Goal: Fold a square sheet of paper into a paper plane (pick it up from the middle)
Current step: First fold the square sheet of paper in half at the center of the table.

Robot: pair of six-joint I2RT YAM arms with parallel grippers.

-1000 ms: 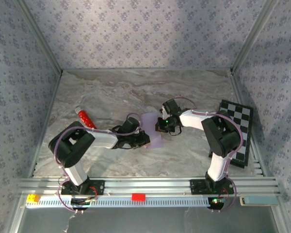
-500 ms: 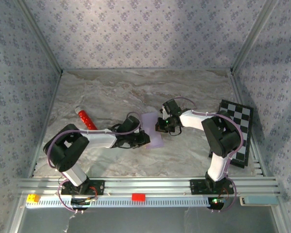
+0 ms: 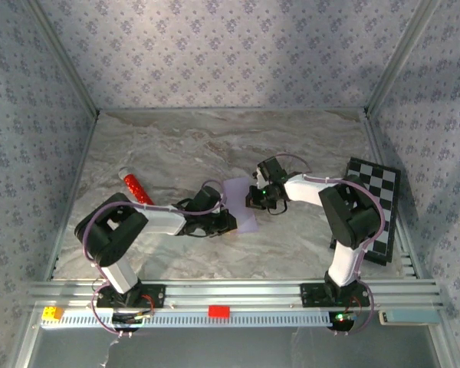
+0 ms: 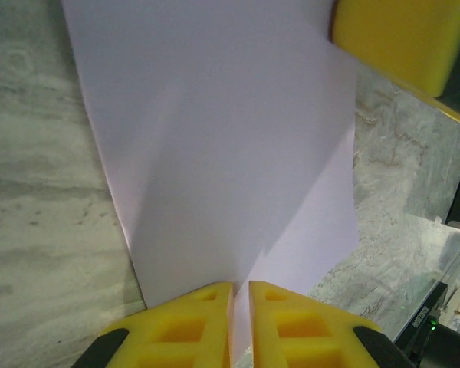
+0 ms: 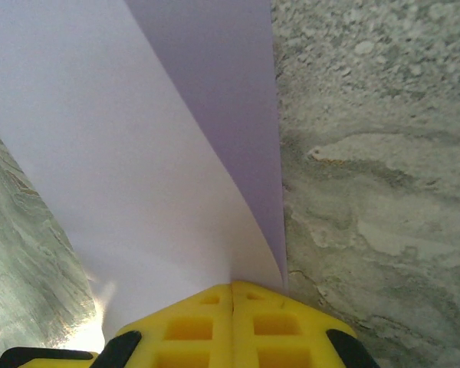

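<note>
Thin pale lilac square sheet of paper loose at left gripper tips. Clamped in shut right gripper, prob. to lift & bend for a fold.

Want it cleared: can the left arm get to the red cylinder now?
Probably not right away: the left gripper is slightly open at the lilac paper; the red cylinder itself lies unobstructed nearby.

The left gripper has drawn back slightly.
</note>
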